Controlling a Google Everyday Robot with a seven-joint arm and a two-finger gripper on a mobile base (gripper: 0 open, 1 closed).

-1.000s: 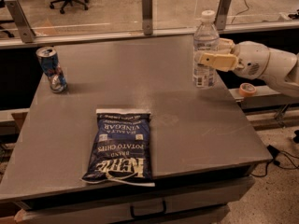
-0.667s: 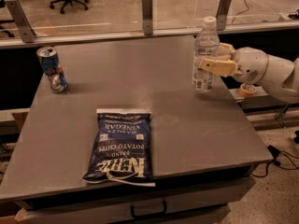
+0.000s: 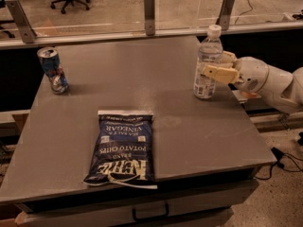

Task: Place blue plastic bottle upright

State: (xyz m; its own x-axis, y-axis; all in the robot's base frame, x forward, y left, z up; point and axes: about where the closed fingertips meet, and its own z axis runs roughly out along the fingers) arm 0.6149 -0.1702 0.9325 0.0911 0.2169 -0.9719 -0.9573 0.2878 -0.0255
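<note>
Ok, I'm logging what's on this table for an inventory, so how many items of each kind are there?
Plastic bottles: 1, the blue plastic bottle, standing upright near the right edge, with the claw at its right side.
Drink cans: 1, the drink can, at the back left.
Chip bags: 1, the chip bag, lying flat at the front.
Total: 3

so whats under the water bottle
Only the grey table: the blue plastic bottle stands upright on it. Its base hides the contact spot. The gripper is at the bottle's right side, around mid height.
</note>
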